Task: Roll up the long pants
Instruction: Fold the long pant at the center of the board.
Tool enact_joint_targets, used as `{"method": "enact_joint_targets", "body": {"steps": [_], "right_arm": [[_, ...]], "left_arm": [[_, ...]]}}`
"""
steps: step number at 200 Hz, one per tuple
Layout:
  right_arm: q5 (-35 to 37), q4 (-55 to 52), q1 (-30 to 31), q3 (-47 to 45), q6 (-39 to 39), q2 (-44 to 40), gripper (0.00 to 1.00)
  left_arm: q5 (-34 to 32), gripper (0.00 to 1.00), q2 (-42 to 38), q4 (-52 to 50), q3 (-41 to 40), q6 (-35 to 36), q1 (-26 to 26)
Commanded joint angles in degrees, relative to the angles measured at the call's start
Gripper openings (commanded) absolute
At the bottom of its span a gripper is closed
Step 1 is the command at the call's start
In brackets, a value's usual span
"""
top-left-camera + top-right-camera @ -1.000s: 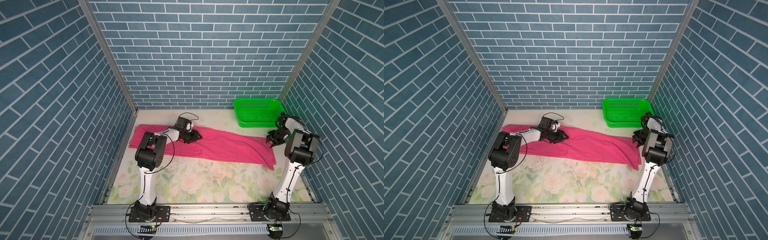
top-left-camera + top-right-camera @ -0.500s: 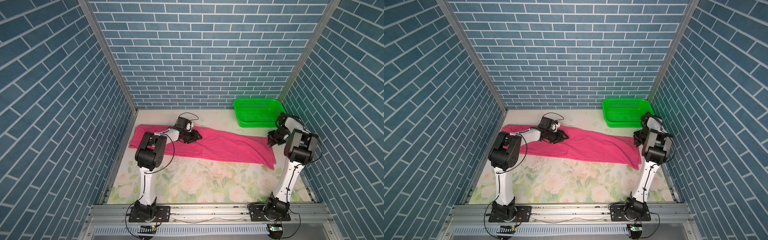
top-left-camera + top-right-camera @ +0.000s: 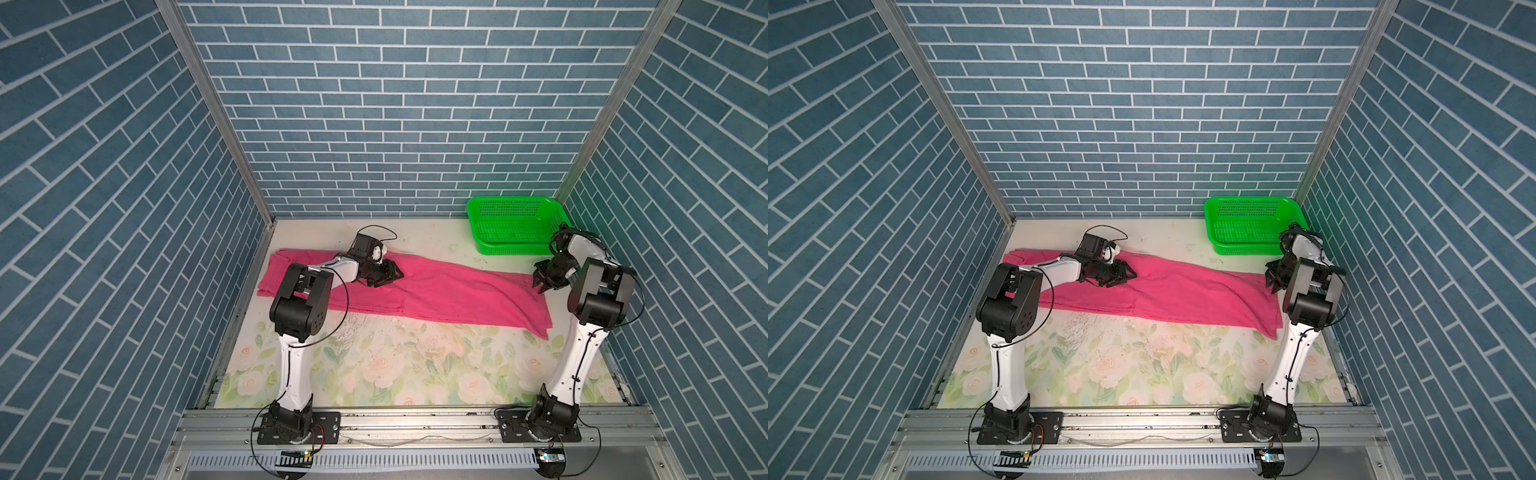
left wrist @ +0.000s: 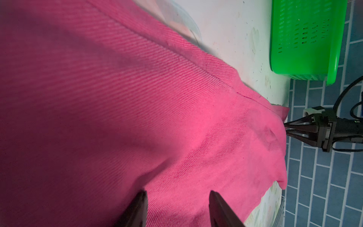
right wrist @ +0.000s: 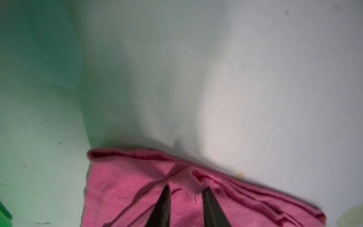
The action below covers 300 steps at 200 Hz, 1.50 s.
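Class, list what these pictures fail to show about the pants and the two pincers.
Long pants: one end partly hidden under the left arm in both top views.
Right pincer: right wrist view blurred, fingers cut off by the frame edge; grip on the cloth unclear.
Left pincer: left wrist view shadowed; contact with the cloth unclear.

In both top views a green mesh basket (image 3: 512, 249) stands upright at the far right corner of the desk (image 3: 374, 365), close to the right wall. The left wrist view shows its perforated side. The desk's cover is plain whitish along the far edge and printed with pale roses and green leaves toward the near edge. Blue brick-patterned walls (image 3: 395, 104) close in the far, left and right edges. A metal rail (image 3: 415, 422) runs along the near edge, and a white slotted cable duct (image 3: 415, 459) lies just in front of it.
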Motion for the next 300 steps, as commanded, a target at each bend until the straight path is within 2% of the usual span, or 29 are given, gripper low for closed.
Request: {"method": "enact_joint_targets", "body": {"steps": [1, 25, 39, 70, 113, 180, 220, 254, 300], "right_arm": [[-0.83, 2.44, 0.32, -2.18, 3.82, -0.64, 0.28], [0.07, 1.14, 0.5, -0.95, 3.49, 0.99, 0.28], [1.0, 0.86, 0.5, -0.42, 3.38, 1.76, 0.25], [2.39, 0.33, 0.64, 0.41, 3.38, 4.19, 0.0], [3.39, -0.38, 1.03, 0.11, 3.12, 3.61, 0.0], [3.18, -6.05, 1.69, -1.4, 2.24, -9.52, 0.0], [3.02, -7.72, 1.68, -2.99, 2.27, -13.53, 0.0], [3.43, -6.94, 1.72, -1.54, 2.32, -12.38, 0.0], [3.19, -6.71, 1.65, 6.29, 1.72, -5.62, 0.0]], "left_arm": [[-3.91, 0.55, 1.59, -5.04, -0.67, 0.38, 1.21], [-3.8, 0.55, 1.72, -5.28, 0.01, 0.46, 1.21], [-3.8, 0.55, 1.47, -5.44, -0.1, 0.59, 1.21], [-3.98, 0.55, 0.47, -5.72, -1.59, 1.12, 1.21], [-4.07, 0.55, -0.05, -5.9, -1.88, 1.1, 1.21], [-3.77, 0.55, 1.14, -5.29, -0.39, 0.55, 1.21], [-3.71, 0.55, 1.66, -5.11, 0.14, 0.47, 1.03], [-3.63, 0.55, 1.7, -5.11, 0.23, 0.5, 0.86], [-4.06, 0.55, 0.46, -5.71, -0.84, 1.04, 0.77]]}}
